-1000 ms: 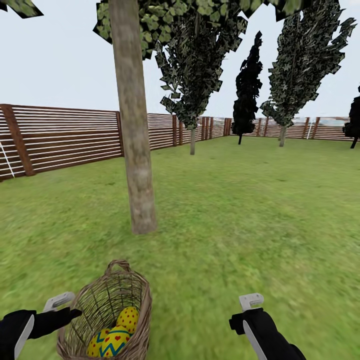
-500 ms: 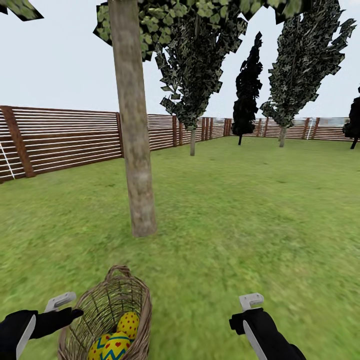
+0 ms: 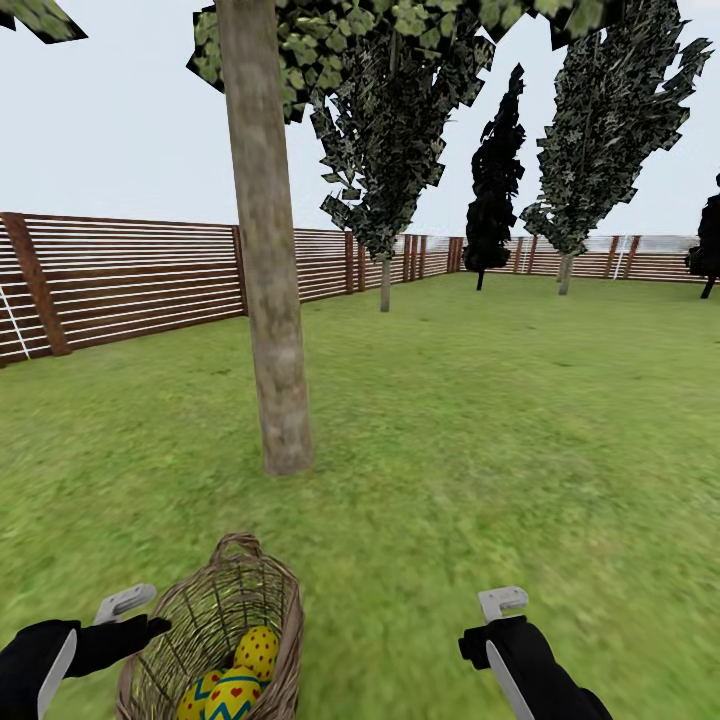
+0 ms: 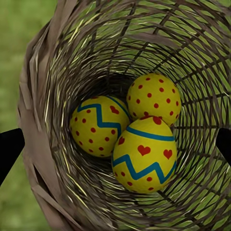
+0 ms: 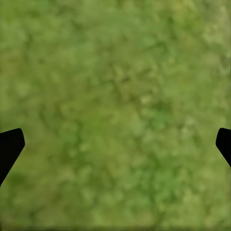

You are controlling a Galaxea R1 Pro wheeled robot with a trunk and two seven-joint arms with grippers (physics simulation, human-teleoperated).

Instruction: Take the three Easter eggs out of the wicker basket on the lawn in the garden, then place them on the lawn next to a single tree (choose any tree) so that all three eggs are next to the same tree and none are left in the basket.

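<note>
mottled green lawn (image 5: 120, 96), right gripper (image 5: 115, 144) fingertips (image 5: 9, 144) (spread wide)

- You have a brown slatted fence (image 3: 130, 275) along the far edge of the grass, running from your left across to the right behind the trees.
- You will note a near-black, narrow cone-shaped tree (image 3: 495, 180) standing by the far fence.
- Two leafier dark-green cone trees (image 3: 385, 150) (image 3: 605, 120) stand either side of it.
- A further dark shape (image 3: 708, 240) sits at the right edge.
- Pale grey sky (image 3: 110, 120) above.
</note>
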